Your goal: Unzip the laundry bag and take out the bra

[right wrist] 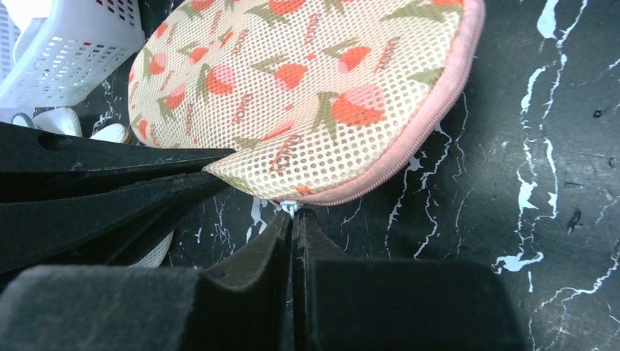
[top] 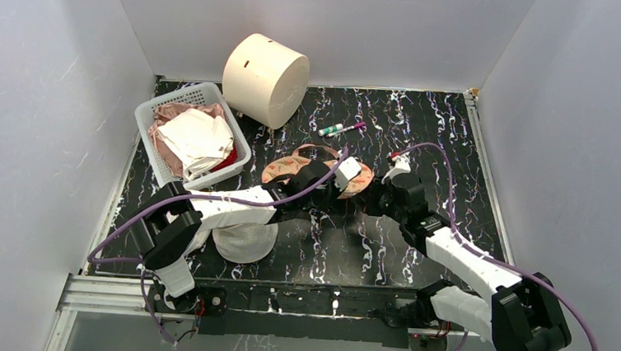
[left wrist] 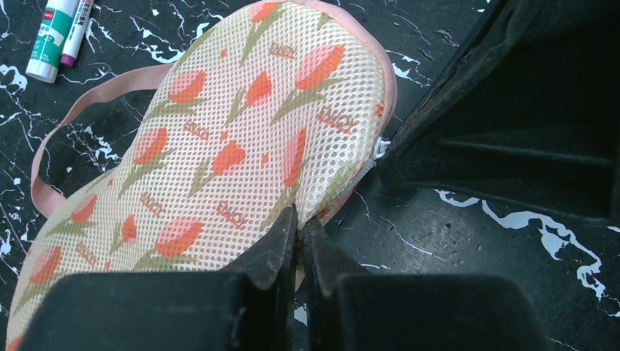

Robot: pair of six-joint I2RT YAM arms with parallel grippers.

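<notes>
The laundry bag (top: 291,167) is mid-table with its right end held up off the table, peach-beige mesh with red and green flower motifs and a pink loop strap (left wrist: 88,91). It fills the left wrist view (left wrist: 234,146) and the right wrist view (right wrist: 322,80). My left gripper (left wrist: 300,219) is shut on the bag's near edge. My right gripper (right wrist: 292,213) is shut on the small white zip pull (right wrist: 289,208) at the pink zip trim (right wrist: 424,124). The two grippers meet at the bag's right end (top: 364,187). The zip looks closed. The bra is hidden.
A white basket (top: 148,115) with folded clothes stands at the back left. A cream cylinder (top: 264,77) lies at the back. Markers (top: 339,129) lie behind the bag. A white mesh dome bag (top: 245,241) sits under my left arm.
</notes>
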